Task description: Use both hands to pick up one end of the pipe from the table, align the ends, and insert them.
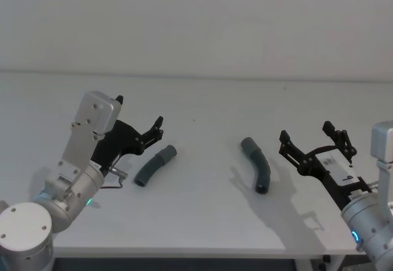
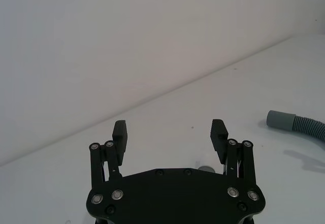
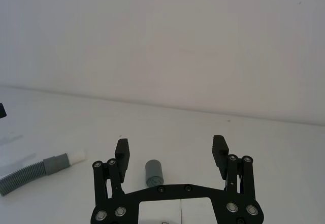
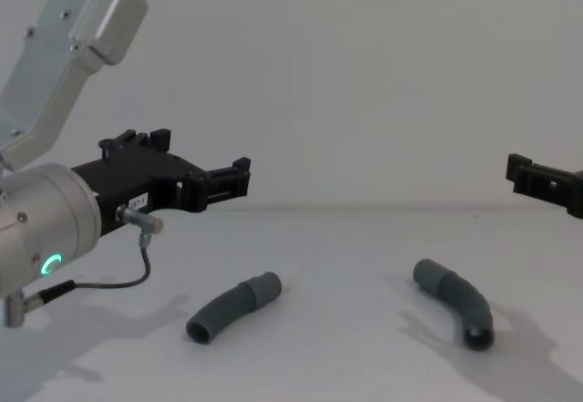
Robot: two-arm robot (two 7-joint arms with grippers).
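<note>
Two pipe pieces (image 1: 156, 166) (image 1: 256, 163), two grippers (image 1: 140, 110) (image 1: 306, 131)

Left gripper (image 1: 139, 110) and right gripper (image 1: 306, 131) hover, jaws apart.

Empty left pincer (image 2: 169, 136) spread wide; ribbed pipe piece (image 2: 304, 126) on table (image 2: 274, 89), well apart, smooth cuff (image 2: 281, 118) nearer pincer.

Nothing here can be read; the small white sticker (image 4: 137, 202) on the black two-finger left gripper (image 1: 140, 111) has print too small to make out.
</note>
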